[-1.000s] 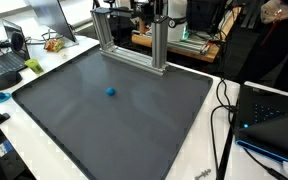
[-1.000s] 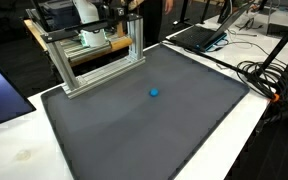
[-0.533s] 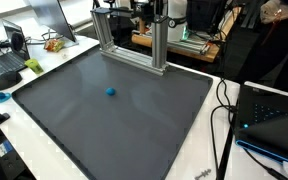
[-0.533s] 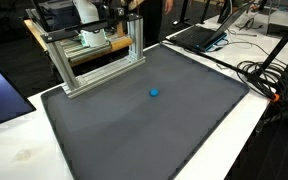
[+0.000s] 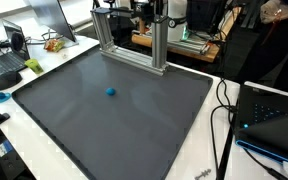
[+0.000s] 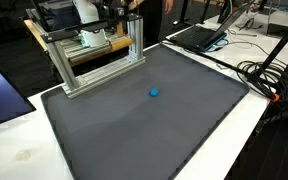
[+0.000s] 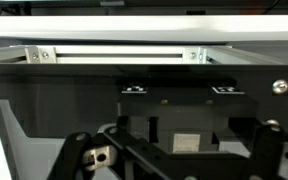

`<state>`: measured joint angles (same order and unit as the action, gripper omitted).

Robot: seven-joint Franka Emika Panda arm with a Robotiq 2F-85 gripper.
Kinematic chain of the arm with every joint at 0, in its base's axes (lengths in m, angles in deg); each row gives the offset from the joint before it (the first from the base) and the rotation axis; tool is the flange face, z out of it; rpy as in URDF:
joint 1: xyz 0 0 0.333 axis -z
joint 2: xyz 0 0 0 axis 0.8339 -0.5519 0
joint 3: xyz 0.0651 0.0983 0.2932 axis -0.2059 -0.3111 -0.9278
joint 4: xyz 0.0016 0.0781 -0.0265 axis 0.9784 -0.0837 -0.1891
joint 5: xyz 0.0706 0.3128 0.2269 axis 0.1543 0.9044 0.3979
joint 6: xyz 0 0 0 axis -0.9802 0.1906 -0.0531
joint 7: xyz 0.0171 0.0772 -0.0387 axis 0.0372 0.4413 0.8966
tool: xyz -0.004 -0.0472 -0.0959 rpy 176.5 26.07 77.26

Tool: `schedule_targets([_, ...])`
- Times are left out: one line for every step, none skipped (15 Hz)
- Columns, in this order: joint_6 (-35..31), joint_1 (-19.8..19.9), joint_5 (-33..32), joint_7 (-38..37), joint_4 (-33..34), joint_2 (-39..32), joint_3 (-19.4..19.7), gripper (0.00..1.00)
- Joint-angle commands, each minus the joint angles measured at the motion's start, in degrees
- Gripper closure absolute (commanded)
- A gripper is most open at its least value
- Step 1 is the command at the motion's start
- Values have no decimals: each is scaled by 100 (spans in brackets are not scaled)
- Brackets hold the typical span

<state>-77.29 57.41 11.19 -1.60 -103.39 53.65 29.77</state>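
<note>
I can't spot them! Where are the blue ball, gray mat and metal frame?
blue ball [image 5: 110, 91]: in an exterior view, its middle.
gray mat [image 5: 134, 125]: in an exterior view, a bare patch.
metal frame [image 6: 136, 40]: in an exterior view, its upright post.

Nothing has moved since a second ago, blue ball [image 5: 110, 91] included.

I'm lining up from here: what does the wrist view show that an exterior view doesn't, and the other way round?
Only the wrist view: the tool close up, jaws wide apart with nothing between them, and the bolted corner brackets on a rail.
Only an exterior view: a small blue ball lying alone on the dark mat, with a laptop beyond the mat's edge.
Both: the aluminium frame, which stands at the mat's far edge.
</note>
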Motion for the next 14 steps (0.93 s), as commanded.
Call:
schedule_targets([-171,-17,44,58,-141,57,46,16])
schedule_targets([-189,-12,36,52,-157,49,43,30])
schedule_targets([-210,-14,39,59,-173,47,45,31])
schedule_targets([-233,-7,28,43,-184,47,37,39])
schedule_targets([-238,-12,35,47,-180,58,37,45])
schedule_targets([-228,-9,26,38,-176,67,31,52])
schedule_targets([-218,-10,23,38,-168,81,28,60])
schedule_targets([-214,-3,6,36,-167,95,26,66])
schedule_targets([-201,1,7,30,-162,105,23,69])
schedule_targets([-186,-3,8,27,-157,107,17,69])
schedule_targets([-183,-5,4,25,-154,114,12,69])
schedule_targets([-178,-15,10,44,-147,116,15,69])
schedule_targets([-164,7,-41,-6,-136,112,-18,69])
schedule_targets([-185,-1,-15,10,-135,127,-1,69])
